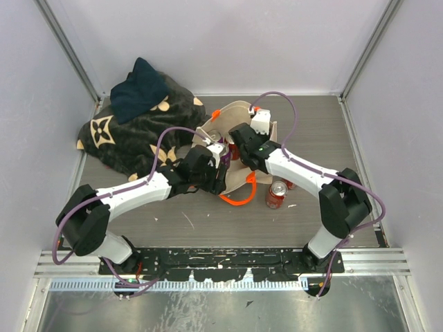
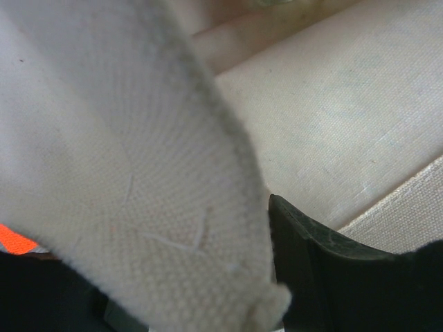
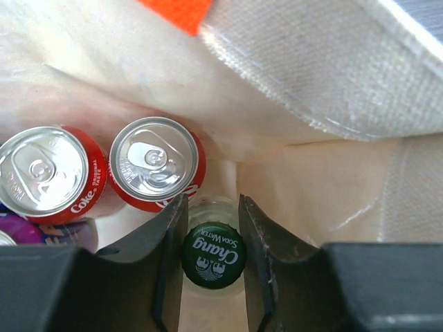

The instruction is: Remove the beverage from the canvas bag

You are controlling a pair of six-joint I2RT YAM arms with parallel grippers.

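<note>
jaws of the right gripper are narrowly hugging the green-capped bottle inside the canvas bag; left gripper is part open around its rim. the slick cap could be slipping, toppling nearby cans.

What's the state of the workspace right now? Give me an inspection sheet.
Surface: grey wood-grain table, faint scratches.
Job's things: canvas bag open; inside, Chang bottle, two Coke cans, purple can.
Clutter: floral blanket with dark cloth on top; two red cans beside bag.
Grippers: left gripper at bag rim, grip unclear; right gripper jaws straddle bottle cap, contact unclear.
Cables: purple cables loop above both arms.
Surroundings: plain grey walls, metal rail at front.
</note>
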